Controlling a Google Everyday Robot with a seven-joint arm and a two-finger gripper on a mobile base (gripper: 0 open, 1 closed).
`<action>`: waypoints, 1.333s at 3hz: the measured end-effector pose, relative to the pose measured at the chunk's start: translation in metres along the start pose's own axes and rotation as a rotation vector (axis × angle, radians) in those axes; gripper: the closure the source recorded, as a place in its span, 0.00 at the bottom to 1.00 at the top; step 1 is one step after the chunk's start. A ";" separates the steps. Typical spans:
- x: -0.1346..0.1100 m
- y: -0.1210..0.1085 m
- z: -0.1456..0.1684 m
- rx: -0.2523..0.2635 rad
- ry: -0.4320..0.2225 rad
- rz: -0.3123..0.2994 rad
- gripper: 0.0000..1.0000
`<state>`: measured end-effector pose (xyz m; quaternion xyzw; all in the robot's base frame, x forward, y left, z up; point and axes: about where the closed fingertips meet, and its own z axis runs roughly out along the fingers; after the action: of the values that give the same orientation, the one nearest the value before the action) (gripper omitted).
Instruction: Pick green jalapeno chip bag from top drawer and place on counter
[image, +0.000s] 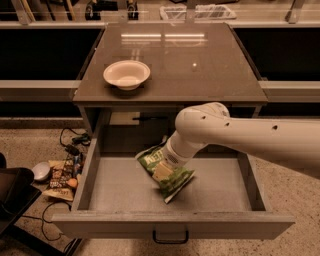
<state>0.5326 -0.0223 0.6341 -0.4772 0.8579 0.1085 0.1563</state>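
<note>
The camera view looks down from the front onto a cabinet with its top drawer (120, 189) pulled out toward the viewer. The drawer is a wide, shallow grey box with a flat floor, and a small dark loop handle (170, 237) sits at the middle of its front panel.

The green jalapeno chip bag (176, 181) is inside this drawer, near the middle of the floor. It is crinkled and set at a slant, with one corner pointing toward the front wall and its white lettering partly showing.

The white arm (240, 134) comes in from the right edge, bends over the back of the drawer and reaches down into it. Its tool (162, 171) is down on the upper face of the bag and touches it (only a pale patch shows against the green). I cannot tell whether the tool is wide, narrow or clamped on the bag.

Above the drawer, the glossy grey-brown bench (200, 75) reflects strips of light near its far edge. A white bowl (126, 75) stands on its left half, well apart from the bag.

On the speckled floor left of the cabinet lie dark brown-and-orange snack packets (61, 177), with black cables (70, 142) just beside them.
</note>
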 end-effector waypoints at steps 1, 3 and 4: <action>0.005 0.002 0.002 0.008 0.022 0.000 0.63; 0.008 0.009 0.009 -0.003 0.036 0.001 1.00; 0.008 0.009 0.008 -0.003 0.036 0.001 1.00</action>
<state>0.5224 -0.0214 0.6235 -0.4791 0.8606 0.1011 0.1401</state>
